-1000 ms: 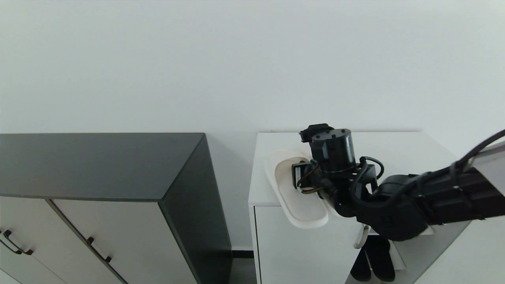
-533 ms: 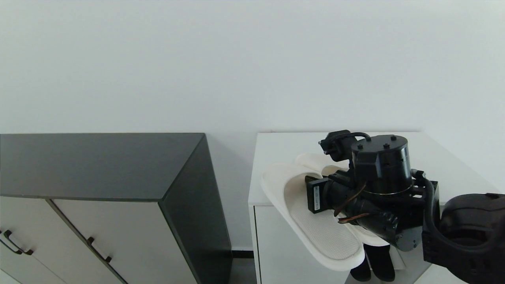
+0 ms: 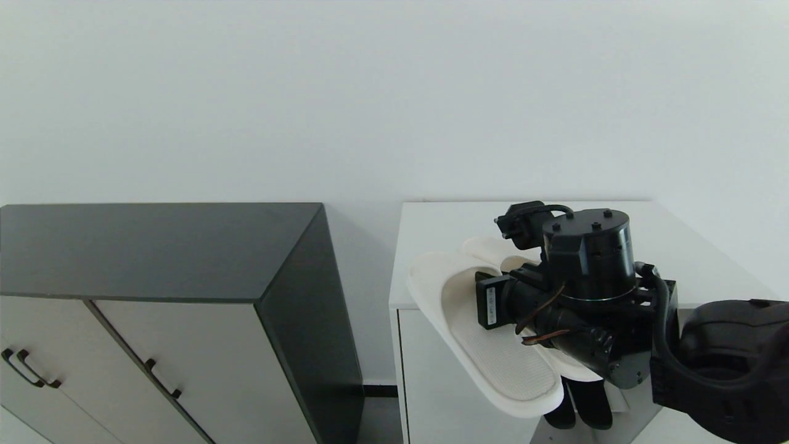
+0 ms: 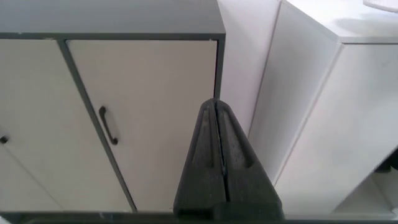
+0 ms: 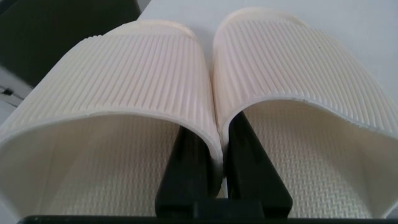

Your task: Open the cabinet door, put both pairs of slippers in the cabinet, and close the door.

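Currently early in the task, by my read. Dark-topped cabinet (image 3: 185,320): both doors are shut in the head and left wrist views and the door handle (image 4: 108,124) is untouched, so the open step isn't done. White unit (image 3: 431,382) stands beside it, its top acting as worktop (image 3: 425,228). White slipper pair (image 3: 493,351) is at that worktop's front edge, heels hanging past it; can't tell if the toes touch the top. Black slipper pair (image 3: 592,404) sits lower, at the white unit's front right, not picked up. Shelf or floor, can't tell. Right gripper (image 5: 216,146): fingers pinched on the two adjoining inner strap walls, holding the white pair together. Left gripper (image 4: 216,112) faces the cabinet door, fingers pressed together with nothing between them. Left to do: open door, stow white pair, stow black pair, close door.
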{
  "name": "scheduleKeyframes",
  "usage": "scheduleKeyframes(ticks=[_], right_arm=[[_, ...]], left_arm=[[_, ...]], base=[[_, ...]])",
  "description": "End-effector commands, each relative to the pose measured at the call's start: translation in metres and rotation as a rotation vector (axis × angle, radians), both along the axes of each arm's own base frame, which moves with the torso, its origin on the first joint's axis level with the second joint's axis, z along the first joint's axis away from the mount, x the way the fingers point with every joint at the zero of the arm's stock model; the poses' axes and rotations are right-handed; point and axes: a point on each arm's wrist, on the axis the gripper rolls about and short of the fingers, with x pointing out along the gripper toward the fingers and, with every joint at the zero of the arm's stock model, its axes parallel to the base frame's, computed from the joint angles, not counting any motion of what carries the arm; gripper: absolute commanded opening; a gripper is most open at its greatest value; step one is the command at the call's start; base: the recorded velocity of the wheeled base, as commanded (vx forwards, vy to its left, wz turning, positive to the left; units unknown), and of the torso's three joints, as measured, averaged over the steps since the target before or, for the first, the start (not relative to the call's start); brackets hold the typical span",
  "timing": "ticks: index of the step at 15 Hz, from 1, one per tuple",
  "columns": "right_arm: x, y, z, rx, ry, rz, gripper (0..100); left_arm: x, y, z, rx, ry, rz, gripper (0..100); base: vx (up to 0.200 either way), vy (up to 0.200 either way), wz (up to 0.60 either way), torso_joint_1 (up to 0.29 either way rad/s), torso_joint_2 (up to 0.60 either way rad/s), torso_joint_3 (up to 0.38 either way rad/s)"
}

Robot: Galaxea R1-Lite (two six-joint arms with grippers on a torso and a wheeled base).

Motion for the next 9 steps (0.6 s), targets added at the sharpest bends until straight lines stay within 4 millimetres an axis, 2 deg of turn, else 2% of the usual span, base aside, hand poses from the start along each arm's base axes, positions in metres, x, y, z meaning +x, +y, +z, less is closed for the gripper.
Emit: scheduleKeyframes(ticks=[1,9], right_arm=[[0.0017,0.002,-0.0039,-0.008,0.007,0.0,0],[0.0018,0.002,-0.0039,-0.015,0.004,0.001,0]], left_arm=[[0.0,0.0,0.0,0.0,0.0,0.001,0],[0.0,0.0,0.0,0.0,0.0,-0.001,0]], base=[[-0.2,0.0,0.0,-0.007,0.01,0.002],[-0.2,0.0,0.0,0.001,0.0,0.004]])
